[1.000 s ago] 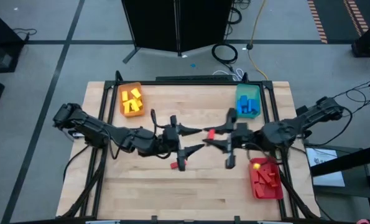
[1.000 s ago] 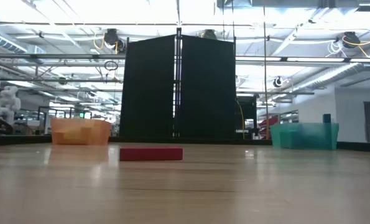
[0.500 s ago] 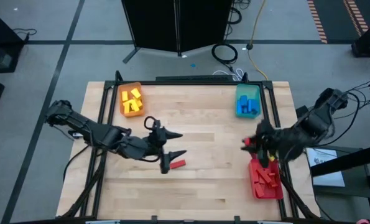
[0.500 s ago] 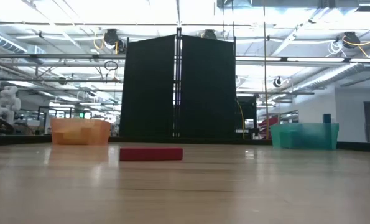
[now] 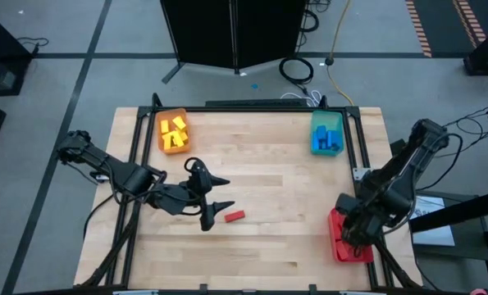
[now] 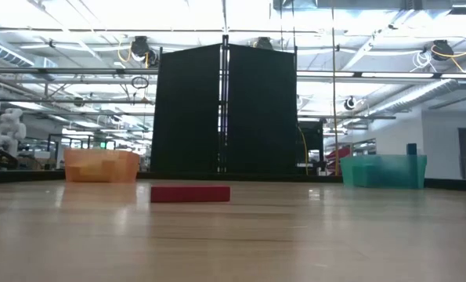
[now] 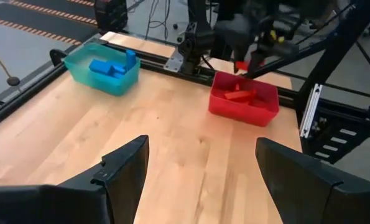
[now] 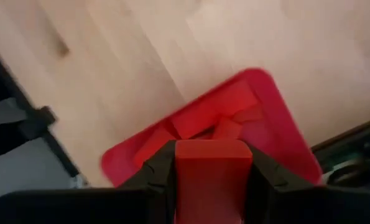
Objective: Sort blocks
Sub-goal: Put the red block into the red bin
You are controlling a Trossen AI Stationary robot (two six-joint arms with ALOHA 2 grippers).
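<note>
The right gripper [image 8: 212,180] hangs over the red tray [image 5: 339,243] at the table's right front corner, its two fingers pinched on a red block [image 8: 212,163] that stands between them directly above the tray's contents; the tray [image 8: 278,118] already has several red blocks [image 8: 197,127] lying loose in it (from the left wrist view the same tray [image 7: 268,112] shows with red pieces [image 7: 240,95] inside and the right arm's gripper [image 7: 250,59] over it, a red piece in its tip). The left gripper [image 5: 219,192] sits over the middle-left of the wooden table [image 5: 276,254], its fingers [image 7: 119,165] spread wide apart and gripping nothing; bare wood shows between them in the left wrist view. One lone red block [image 5: 234,216] lies flat on the table just beside the left gripper's nearer fingertip, apart from it; the low view shows this block [image 6: 190,193] resting alone on the boards. At the far left corner the orange tray [image 5: 163,145] holds yellow blocks [image 5: 175,131]; at the far right corner the teal tray [image 5: 326,120] holds blue blocks [image 5: 326,141]; in the low view the orange tray [image 6: 101,165] and the teal tray [image 6: 383,170] stand at the table's far edge, well apart from each other.
</note>
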